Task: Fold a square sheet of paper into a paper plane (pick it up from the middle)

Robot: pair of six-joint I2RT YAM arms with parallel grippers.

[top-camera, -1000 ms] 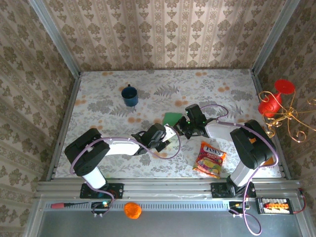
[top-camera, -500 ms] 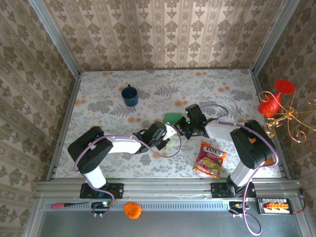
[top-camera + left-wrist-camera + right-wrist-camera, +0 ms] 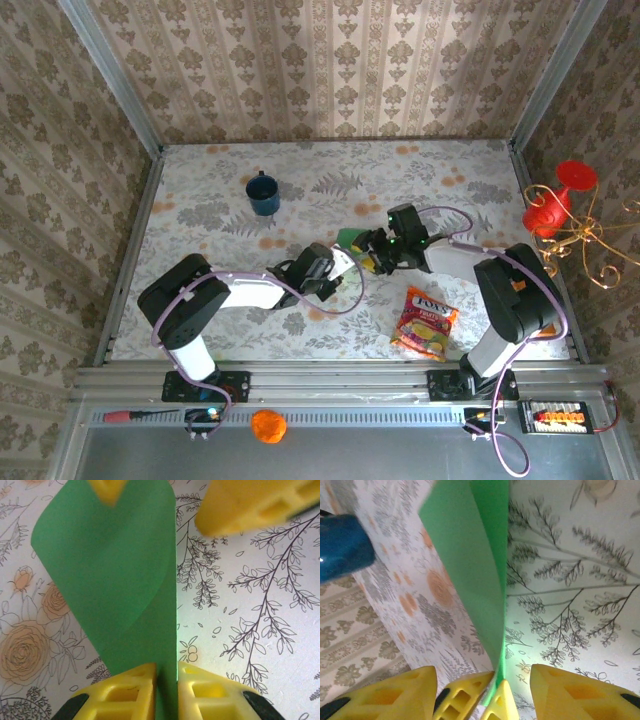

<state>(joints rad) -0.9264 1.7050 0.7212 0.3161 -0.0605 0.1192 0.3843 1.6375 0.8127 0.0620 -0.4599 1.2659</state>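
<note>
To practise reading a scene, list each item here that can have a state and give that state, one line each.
square sheet of paper: curled over on itself, not pressed flat, pinched at one edge.
left gripper: shut on the paper.
right gripper: open, fingers apart with the paper between them.
blue mug: upright on the table.
snack packet: lying flat, away from both grippers.

centre of surface [image 3: 200, 230]: blocked, left tool [image 3: 166, 672] pinched on square sheet of paper [image 3: 115, 580], right tool [image 3: 482, 672] spread wide around that grip | far left: blue mug [image 3: 263, 194] upright, well apart | near right: snack packet [image 3: 426, 322] flat beside right arm | far right, left edge: open room to pass | walls [image 3: 330, 70] on three sides
</note>
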